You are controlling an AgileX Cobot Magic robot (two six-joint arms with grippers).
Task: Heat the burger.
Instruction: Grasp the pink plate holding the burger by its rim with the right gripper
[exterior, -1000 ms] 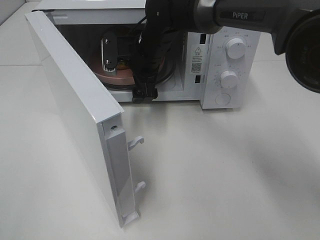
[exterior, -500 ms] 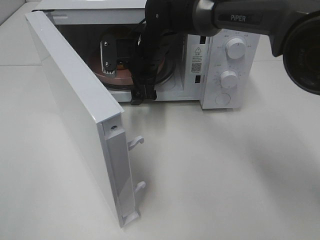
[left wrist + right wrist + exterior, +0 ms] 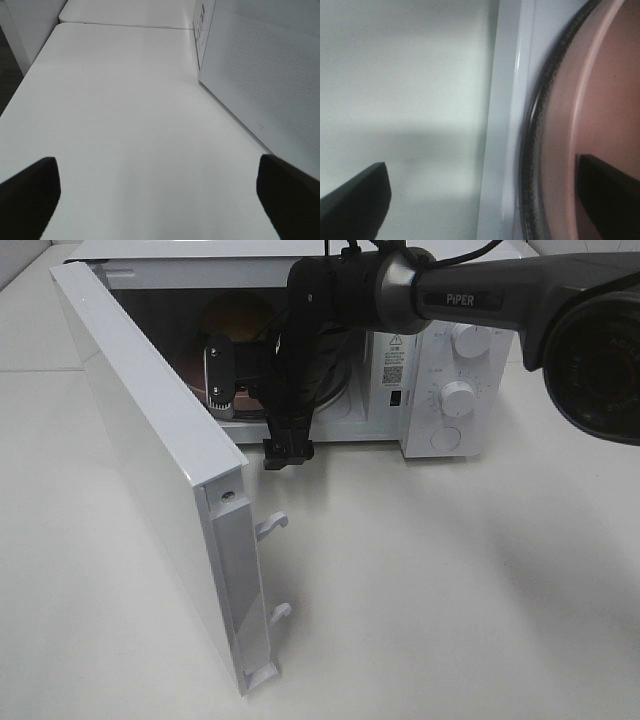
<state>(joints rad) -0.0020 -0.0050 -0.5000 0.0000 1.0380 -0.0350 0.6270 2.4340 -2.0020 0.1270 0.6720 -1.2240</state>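
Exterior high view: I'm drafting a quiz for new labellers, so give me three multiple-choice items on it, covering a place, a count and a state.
1. Where is the pink plate?
A. inside the microwave
B. on top of it
C. on the table

2. How many knobs does the control panel carry?
A. one
B. two
C. four

3. How does the door stand?
A. shut
B. taken off
C. swung open

Answers:
1 A: its pink rim shows within the cavity.
2 B: the knobs sit one above the other, over a round button.
3 C: the cavity is exposed and the latch hooks stand free.
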